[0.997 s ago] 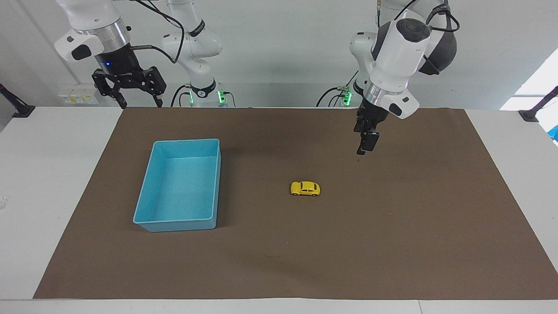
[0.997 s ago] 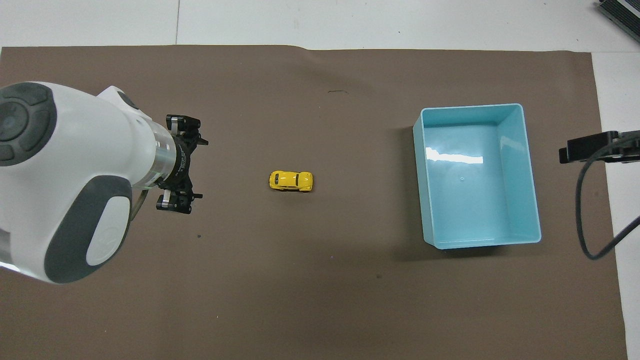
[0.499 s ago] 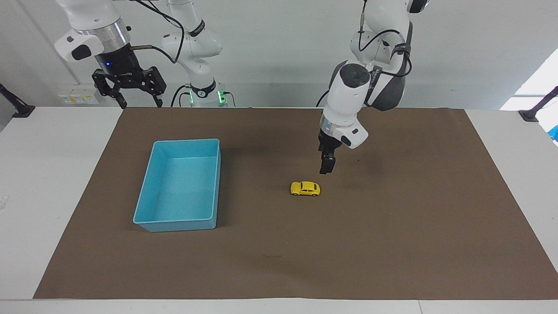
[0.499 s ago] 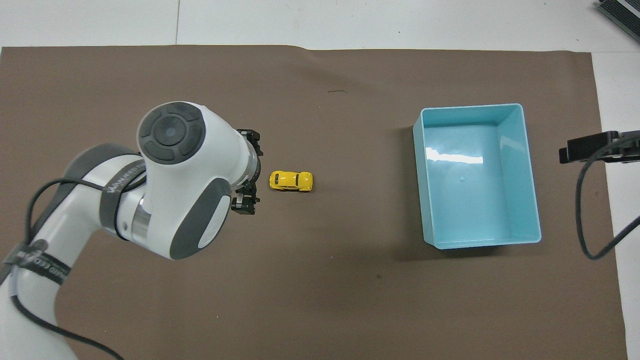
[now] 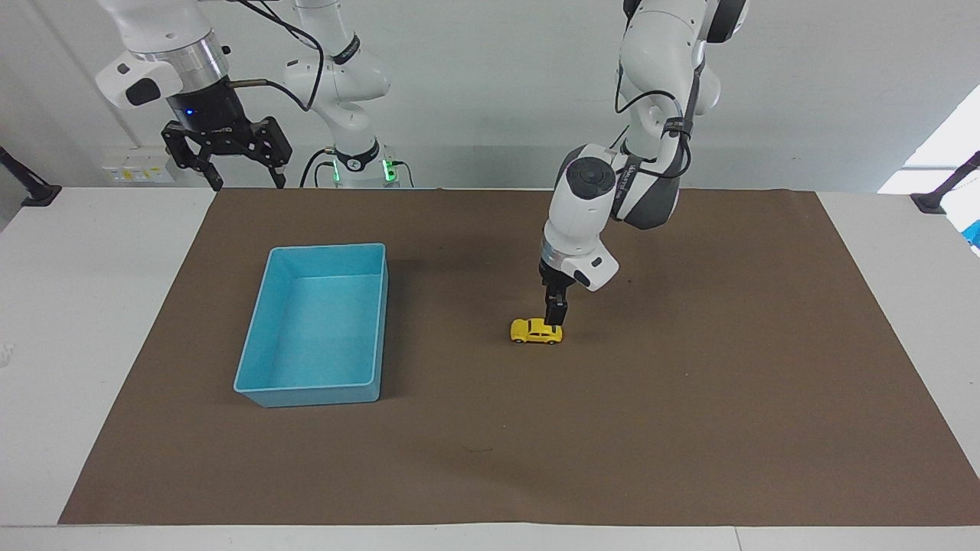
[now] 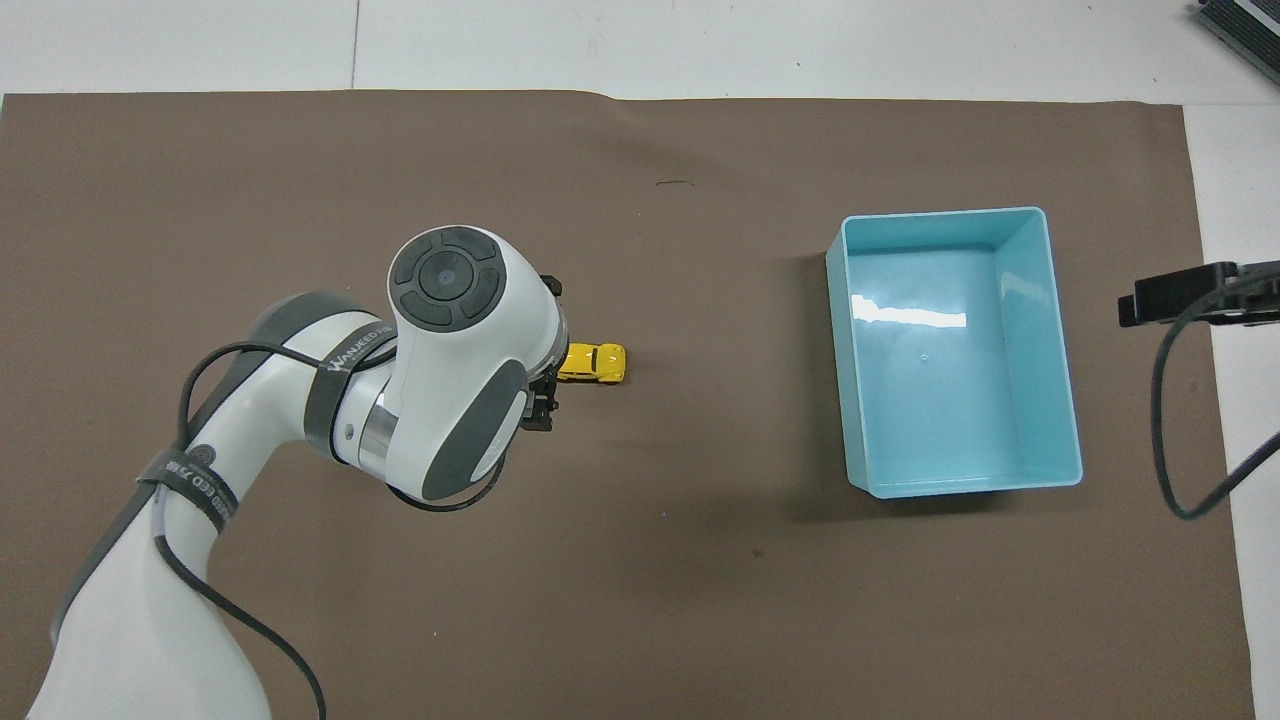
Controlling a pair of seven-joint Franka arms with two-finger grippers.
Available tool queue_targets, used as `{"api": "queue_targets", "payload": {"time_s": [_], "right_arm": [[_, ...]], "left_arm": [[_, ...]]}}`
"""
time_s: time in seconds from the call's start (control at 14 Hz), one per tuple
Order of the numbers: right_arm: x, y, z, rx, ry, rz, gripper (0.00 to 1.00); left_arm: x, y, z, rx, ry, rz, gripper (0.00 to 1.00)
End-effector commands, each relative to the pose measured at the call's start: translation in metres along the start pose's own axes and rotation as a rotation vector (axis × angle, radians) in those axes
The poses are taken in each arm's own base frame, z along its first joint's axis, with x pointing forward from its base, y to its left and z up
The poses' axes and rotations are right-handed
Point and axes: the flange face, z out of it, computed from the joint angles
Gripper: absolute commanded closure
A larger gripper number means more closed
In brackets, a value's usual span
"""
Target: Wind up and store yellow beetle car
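The yellow beetle car [image 5: 536,330] [image 6: 598,362] stands on its wheels on the brown mat, mid-table. My left gripper [image 5: 554,315] [image 6: 547,354] is coming down above the car's end toward the left arm's end of the table. It is open, one finger on each side of the car's length. The arm's wrist hides that end of the car in the overhead view, and the fingers do not touch it yet. My right gripper [image 5: 226,157] waits open and empty, raised over the table edge by its base.
A light-blue tray [image 5: 321,249] [image 6: 940,213] stands empty on the mat [image 5: 689,421], toward the right arm's end of the table. My right gripper and its black cable hang beside the tray in the overhead view.
My left arm has swung in from its own end of the table and dropped its open gripper down toward the car. Car, tray and right arm have not moved.
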Motion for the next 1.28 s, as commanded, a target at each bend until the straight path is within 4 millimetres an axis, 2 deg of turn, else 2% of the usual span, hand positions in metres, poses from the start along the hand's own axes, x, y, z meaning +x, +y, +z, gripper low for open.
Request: {"api": "queue_targets", "payload": {"time_s": [0.0, 0.36, 0.57, 0.71, 0.85, 1.07, 1.21], "right_arm": [[-0.004, 0.003, -0.002, 0.021, 0.000, -0.004, 0.00], [-0.004, 0.003, -0.002, 0.021, 0.000, -0.004, 0.00], [-0.004, 0.003, -0.002, 0.021, 0.000, -0.004, 0.00], [-0.004, 0.003, -0.002, 0.021, 0.002, -0.004, 0.00], [-0.004, 0.003, -0.002, 0.021, 0.000, -0.004, 0.00], [-0.004, 0.003, -0.002, 0.021, 0.000, -0.004, 0.00], [-0.004, 0.003, -0.002, 0.021, 0.000, -0.004, 0.00]], "left_arm": [[-0.016, 0.012, 0.026, -0.028, 0.027, -0.030, 0.00], [-0.014, 0.016, 0.027, -0.044, 0.012, -0.056, 0.00], [-0.011, 0.016, 0.037, -0.032, 0.018, -0.066, 0.00], [-0.010, 0.016, 0.037, -0.032, 0.017, -0.088, 0.16], [-0.009, 0.015, 0.038, -0.029, 0.018, -0.093, 0.23], [-0.007, 0.012, 0.046, -0.018, 0.024, -0.098, 0.56], [-0.006, 0.011, 0.048, -0.015, 0.025, -0.099, 0.70]]}}
